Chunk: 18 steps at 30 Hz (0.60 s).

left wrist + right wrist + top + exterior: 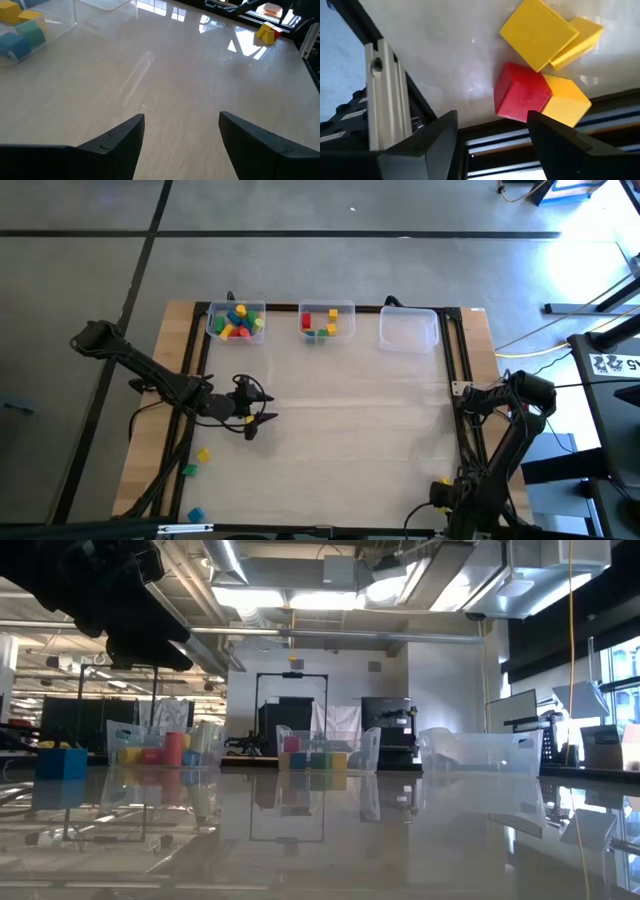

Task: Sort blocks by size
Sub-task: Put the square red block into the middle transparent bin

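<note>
A red cube [520, 92], a flat yellow block [537, 32] and an orange-yellow cube [565, 102] lie together on the table at its near right corner [443, 481]. My right gripper [492, 114] hangs open just above them, pointing steeply down, and touches none of them. My left gripper [181, 115] waits open over bare table at the left [250, 418]. A yellow [204, 454], a green [190, 470] and a blue block [196, 514] lie loose near the left edge. Other blocks fill two clear bins at the far edge.
Three clear bins line the far edge: the left one [236, 322] and the middle one [327, 321] hold several coloured blocks, the right one [408, 330] shows none. A metal frame rail [385, 85] runs close beside my right gripper. The table's middle [350, 420] is bare.
</note>
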### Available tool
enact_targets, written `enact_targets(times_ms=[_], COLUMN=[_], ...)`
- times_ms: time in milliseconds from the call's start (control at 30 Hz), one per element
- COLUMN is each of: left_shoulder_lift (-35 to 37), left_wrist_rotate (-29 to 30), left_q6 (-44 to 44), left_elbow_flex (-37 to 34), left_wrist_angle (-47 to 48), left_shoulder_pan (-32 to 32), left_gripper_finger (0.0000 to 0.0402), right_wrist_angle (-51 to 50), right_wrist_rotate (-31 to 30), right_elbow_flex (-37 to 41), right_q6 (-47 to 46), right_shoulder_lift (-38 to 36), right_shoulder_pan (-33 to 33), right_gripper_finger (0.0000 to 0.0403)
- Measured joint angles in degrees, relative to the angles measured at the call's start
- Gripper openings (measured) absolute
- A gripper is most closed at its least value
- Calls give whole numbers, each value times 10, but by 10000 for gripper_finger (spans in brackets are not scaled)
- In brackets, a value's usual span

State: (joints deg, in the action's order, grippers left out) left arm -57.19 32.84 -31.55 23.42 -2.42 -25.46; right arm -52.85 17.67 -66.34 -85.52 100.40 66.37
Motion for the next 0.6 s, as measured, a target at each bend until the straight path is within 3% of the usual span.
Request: enact_targets(times_ms=[333, 600], left_shoulder_lift=[0, 0], left_wrist_rotate=[0, 0], left_q6=[0, 0], left_elbow_flex=[0, 0], left_wrist_angle=[0, 0], left_shoulder_pan=[0, 0], left_gripper_finger=[253, 253], right_wrist_angle=[59, 131], right_wrist_rotate=[9, -10], right_elbow_flex=[26, 26], right_q6=[8, 65], right_shoulder_lift=[-2, -2], right_shoulder_pan=[-2, -44], right_gripper_finger=[243, 243])
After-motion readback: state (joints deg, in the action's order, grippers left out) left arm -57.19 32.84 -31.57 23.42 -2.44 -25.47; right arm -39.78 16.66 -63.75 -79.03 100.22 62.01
